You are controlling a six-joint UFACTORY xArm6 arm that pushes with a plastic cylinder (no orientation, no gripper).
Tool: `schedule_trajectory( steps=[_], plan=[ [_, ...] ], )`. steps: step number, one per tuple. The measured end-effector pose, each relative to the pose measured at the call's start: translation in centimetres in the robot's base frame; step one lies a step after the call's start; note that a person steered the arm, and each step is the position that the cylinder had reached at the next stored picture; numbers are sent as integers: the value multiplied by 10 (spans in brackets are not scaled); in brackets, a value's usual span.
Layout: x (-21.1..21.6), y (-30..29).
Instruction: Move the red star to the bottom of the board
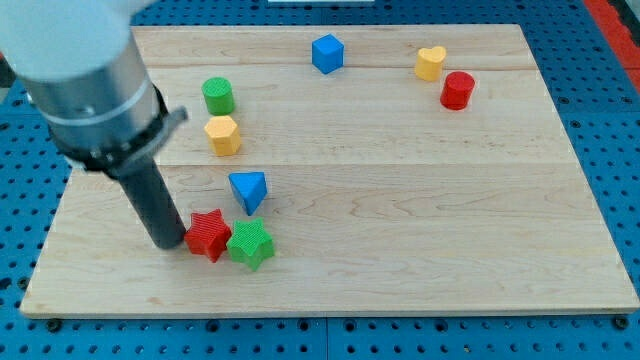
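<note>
The red star (208,234) lies near the board's lower left, touching the green star (250,243) on its right. My tip (169,243) rests on the board just left of the red star, at or very near its left edge. The dark rod rises up and to the left from there into the grey arm body (85,80).
A blue triangular block (248,189) sits just above the two stars. A yellow hexagonal block (223,134) and a green cylinder (218,96) stand further up. A blue cube (327,53), a yellow heart (431,63) and a red cylinder (457,90) are near the top. The wooden board's bottom edge (330,308) is close below the stars.
</note>
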State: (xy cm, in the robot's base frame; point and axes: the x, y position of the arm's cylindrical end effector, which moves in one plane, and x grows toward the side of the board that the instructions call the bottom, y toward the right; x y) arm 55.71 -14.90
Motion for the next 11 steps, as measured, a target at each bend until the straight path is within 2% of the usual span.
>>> schedule_trajectory(
  steps=[1,2,3,4,5,6,7,8,9,10,11],
  plan=[
    [25,28],
    [25,108],
    [25,148],
    [26,86],
    [22,-44],
    [-10,-41],
    [-45,0],
    [-13,70],
    [14,57],
    [43,7],
    [51,58]
  ],
)
